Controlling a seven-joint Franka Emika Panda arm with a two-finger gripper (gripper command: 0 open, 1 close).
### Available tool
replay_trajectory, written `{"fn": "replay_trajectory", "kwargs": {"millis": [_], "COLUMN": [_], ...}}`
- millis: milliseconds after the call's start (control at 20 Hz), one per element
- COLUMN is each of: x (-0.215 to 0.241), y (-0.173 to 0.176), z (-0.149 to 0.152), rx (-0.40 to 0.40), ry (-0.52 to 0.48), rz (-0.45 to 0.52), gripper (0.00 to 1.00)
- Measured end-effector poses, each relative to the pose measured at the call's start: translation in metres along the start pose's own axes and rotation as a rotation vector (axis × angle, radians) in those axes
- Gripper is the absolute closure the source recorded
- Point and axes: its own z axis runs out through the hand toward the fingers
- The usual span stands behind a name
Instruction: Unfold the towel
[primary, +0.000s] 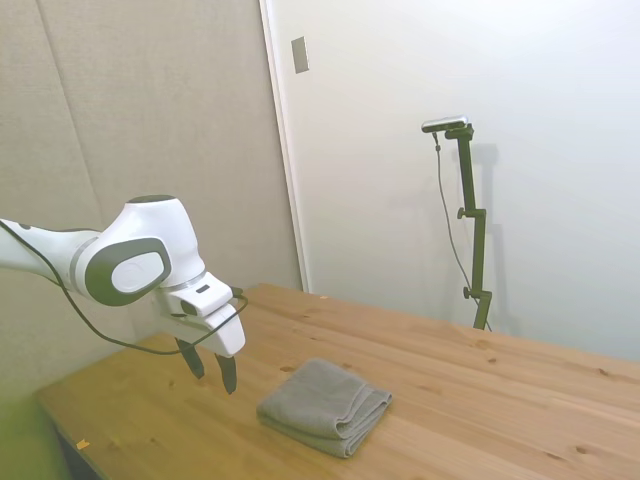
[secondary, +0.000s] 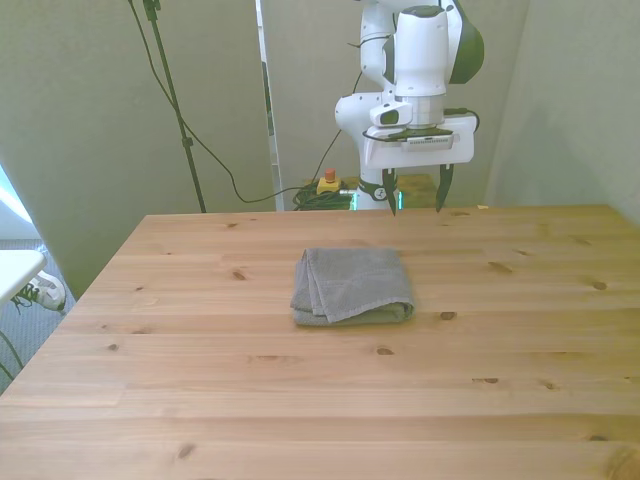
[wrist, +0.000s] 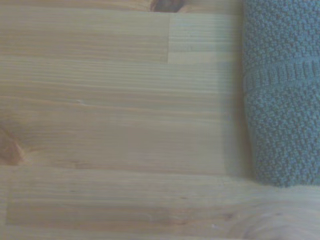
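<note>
My white two-finger gripper (secondary: 413, 193) hangs above the pale wooden plank tabletop (secondary: 320, 400), near its far edge in the front view, with the dark fingers pointing down. My jaws stand wide apart and hold nothing; clear air shows between the two fingers in the front view. In the side view the gripper (primary: 212, 371) hovers off the wood, its tips above the surface and not touching it.

The plain grey terry-cloth towel (secondary: 352, 285) lies folded on the tabletop, about midway across it in the front view and nearer the camera than my gripper. It is flat and roughly square, with the layered folded edges showing along its side toward the front view's left and along its near edge. In the side view the towel (primary: 324, 405) sits just beside my gripper, to the picture's right of the fingers and apart from them, with the stacked layers rounded at the near corner.

The wrist view shows mostly bare wood grain with a dark knot, and one edge of the towel (wrist: 282, 95), its nubbly weave and a woven band across it in view, lying flat on the planks.
</note>
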Motion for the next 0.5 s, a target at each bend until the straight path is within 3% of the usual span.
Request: {"fn": "replay_trajectory", "kwargs": {"millis": [200, 500], "x": [0.012, 0.119], "y": [0.006, 0.064], "z": [0.003, 0.010], "rx": [0.005, 0.026], "ry": [-0.004, 0.001], "rz": [0.055, 0.247], "gripper": [0.00, 0.00]}}
